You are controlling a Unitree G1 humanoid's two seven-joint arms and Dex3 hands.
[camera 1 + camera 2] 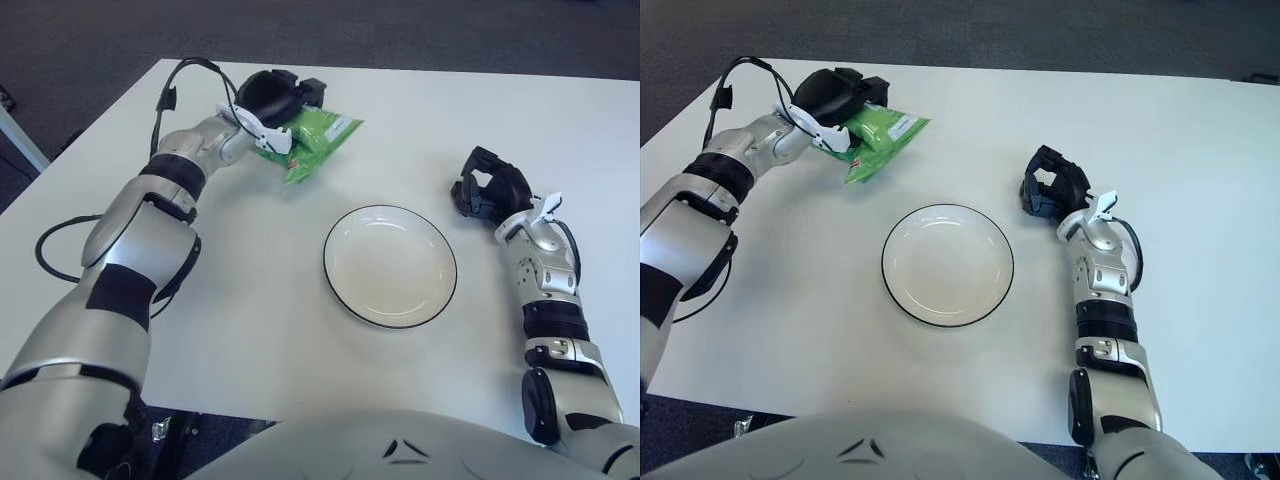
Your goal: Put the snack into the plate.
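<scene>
A green snack bag [322, 140] is held just above the far left of the white table, up and left of the plate. My left hand [275, 100] is over the bag's far left end with its black fingers closed on it, and the bag is slightly raised. The white plate [390, 266] with a thin black rim sits in the middle of the table and holds nothing. My right hand [488, 186] shows to the right of the plate, with fingers loosely curled and holding nothing.
A black cable [60, 250] loops from my left arm over the table's left edge. The white table [250, 330] has bare surface between the bag and the plate. Dark carpet lies beyond the far edge.
</scene>
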